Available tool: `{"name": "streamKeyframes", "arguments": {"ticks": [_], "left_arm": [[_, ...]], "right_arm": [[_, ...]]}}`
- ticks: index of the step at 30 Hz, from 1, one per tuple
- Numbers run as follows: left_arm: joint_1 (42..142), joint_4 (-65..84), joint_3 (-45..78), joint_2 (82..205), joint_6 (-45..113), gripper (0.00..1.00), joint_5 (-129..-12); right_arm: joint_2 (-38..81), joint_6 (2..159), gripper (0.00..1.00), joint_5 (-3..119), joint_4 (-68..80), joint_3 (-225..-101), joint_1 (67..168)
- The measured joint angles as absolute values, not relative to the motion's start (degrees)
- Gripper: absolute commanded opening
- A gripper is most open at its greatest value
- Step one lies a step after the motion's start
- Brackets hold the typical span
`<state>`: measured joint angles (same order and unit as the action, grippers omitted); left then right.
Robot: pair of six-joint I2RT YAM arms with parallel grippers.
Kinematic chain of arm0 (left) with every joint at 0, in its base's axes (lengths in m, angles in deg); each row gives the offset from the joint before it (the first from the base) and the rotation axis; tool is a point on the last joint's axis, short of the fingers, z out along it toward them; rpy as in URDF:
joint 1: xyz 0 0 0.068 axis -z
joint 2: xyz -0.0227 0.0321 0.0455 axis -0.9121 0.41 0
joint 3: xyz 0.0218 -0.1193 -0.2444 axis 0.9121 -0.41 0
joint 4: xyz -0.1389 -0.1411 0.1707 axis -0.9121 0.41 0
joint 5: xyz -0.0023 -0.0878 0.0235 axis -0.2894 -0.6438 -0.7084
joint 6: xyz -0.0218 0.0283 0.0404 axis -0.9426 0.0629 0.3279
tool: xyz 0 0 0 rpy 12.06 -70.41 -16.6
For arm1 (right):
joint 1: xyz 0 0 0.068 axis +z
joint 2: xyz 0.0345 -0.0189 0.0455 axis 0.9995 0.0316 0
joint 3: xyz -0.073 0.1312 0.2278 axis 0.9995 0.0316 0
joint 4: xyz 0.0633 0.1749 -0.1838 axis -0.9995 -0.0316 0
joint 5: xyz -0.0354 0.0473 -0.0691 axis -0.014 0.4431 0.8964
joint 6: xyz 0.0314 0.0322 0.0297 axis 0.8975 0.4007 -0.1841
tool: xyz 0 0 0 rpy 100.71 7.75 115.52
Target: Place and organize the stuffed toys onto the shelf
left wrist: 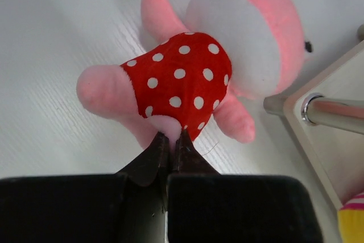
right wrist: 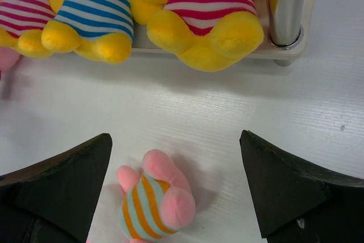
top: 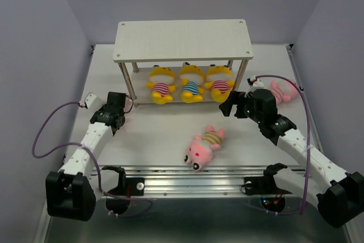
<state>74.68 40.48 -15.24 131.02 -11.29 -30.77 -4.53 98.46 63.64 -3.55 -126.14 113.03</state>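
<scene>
The shelf (top: 183, 38) stands at the back, with three yellow stuffed toys (top: 192, 82) side by side on its lower board. My left gripper (left wrist: 170, 138) is shut on the bottom of a pink toy in a red dotted shirt (left wrist: 182, 78), which lies on the table beside the shelf's left front leg (left wrist: 335, 112). My right gripper (right wrist: 176, 180) is open, well above the table in front of the shelf. A pink toy in an orange-striped shirt (right wrist: 151, 203) lies on the table away from it, seen mid-table from above (top: 205, 145). A third pink toy (top: 280, 92) lies behind the right arm.
The shelf's right front leg (right wrist: 287, 4) stands close to my right gripper (top: 229, 105). My left gripper (top: 126, 105) is close to the left front leg. Grey walls enclose the table. A metal rail (top: 193, 174) runs along the near edge.
</scene>
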Motion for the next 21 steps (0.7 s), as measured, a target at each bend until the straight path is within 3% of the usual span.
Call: {"name": "streamKeyframes", "arguments": {"ticks": [8,15,21], "left_arm": [[74.68,47.32,-12.59,115.92,-13.98,0.0,-25.76],[74.68,46.45,2.95,109.52,-8.56,0.0,-24.43],[74.68,42.29,17.83,111.94,-1.91,0.0,-24.95]], "right_arm": [[-5.21,98.43,1.0,64.1,-3.52,-126.14,113.03],[-6.8,98.26,1.0,65.78,-3.5,-126.14,113.03],[-7.9,98.26,1.0,66.07,-3.46,-126.14,113.03]]}}
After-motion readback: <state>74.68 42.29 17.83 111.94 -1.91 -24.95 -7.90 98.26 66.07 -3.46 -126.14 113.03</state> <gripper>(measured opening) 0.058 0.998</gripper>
